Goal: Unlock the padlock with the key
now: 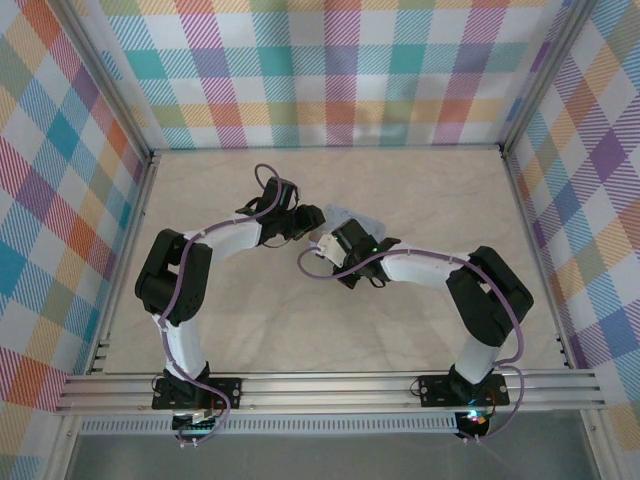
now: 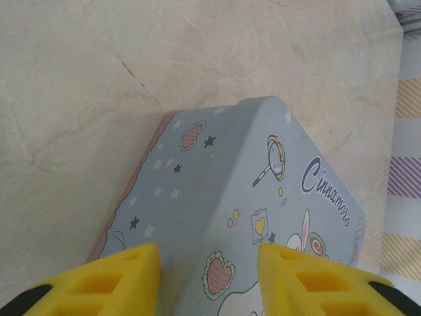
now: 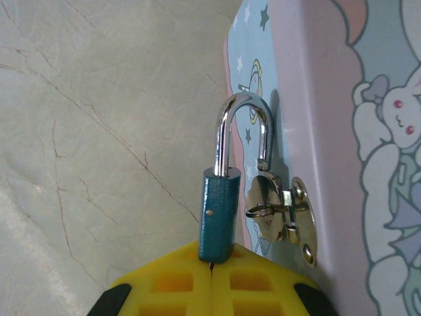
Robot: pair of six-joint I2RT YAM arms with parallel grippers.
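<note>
The padlock has a small dark teal body and a chrome shackle. The shackle's free end is out of the body and hangs just above the tin's metal hasp. My right gripper is shut directly under the padlock on the key, which shows as a thin dark sliver entering the lock's underside. My left gripper straddles a corner ridge of the pale-blue tin. One yellow finger lies against its lid and the other against its side wall. In the top view both grippers meet at the tin.
The tin stands tilted mid-table on a beige marbled surface. Checked walls close in the back and both sides. A metal rail runs along the near edge by the arm bases.
</note>
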